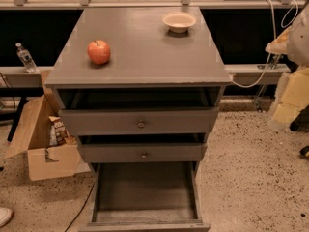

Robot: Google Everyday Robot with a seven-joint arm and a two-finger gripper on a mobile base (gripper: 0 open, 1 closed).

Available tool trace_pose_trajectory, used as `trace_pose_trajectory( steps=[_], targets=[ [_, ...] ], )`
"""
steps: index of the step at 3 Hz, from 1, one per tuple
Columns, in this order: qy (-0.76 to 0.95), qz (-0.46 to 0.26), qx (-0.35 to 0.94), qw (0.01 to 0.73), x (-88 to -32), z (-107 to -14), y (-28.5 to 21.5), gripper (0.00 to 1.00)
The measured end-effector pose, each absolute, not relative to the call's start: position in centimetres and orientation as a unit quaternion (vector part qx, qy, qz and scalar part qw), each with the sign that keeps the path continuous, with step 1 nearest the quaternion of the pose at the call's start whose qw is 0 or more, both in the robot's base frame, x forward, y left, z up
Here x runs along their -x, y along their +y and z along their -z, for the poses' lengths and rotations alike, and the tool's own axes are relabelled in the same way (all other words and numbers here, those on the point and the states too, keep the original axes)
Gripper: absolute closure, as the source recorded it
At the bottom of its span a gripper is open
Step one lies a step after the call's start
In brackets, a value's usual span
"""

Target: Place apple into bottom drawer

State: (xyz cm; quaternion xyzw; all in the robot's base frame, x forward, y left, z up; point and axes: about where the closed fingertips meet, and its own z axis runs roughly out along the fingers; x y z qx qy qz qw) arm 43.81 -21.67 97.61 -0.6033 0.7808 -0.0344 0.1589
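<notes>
The red-orange apple [99,51] stands on the left part of the grey cabinet top [140,57], near its front edge. The bottom drawer [145,192] is pulled far out and its worn grey floor is bare. The two shallower drawers above it, the upper one [140,122] and the middle one [143,153], each with a small round knob, are pulled out a little. My gripper [288,93] is a pale blurred shape at the right edge of the view. It is well to the right of the cabinet, far from the apple, and holds nothing that I can see.
A cream bowl [179,21] sits at the back right of the cabinet top. An open cardboard box [41,144] stands on the speckled floor left of the cabinet. A water bottle [25,57] stands on a ledge at the left. White cables [270,42] hang at the right.
</notes>
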Motion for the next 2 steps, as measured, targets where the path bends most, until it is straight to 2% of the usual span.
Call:
trace_pose_trajectory(
  steps=[1, 2],
  targets=[
    [0.781, 0.034, 0.603, 0.159, -43.8, -97.6, -21.7, 0.00],
    [0.782, 0.025, 0.593, 0.189, -45.6, -97.9, -20.6, 0.00]
  ],
)
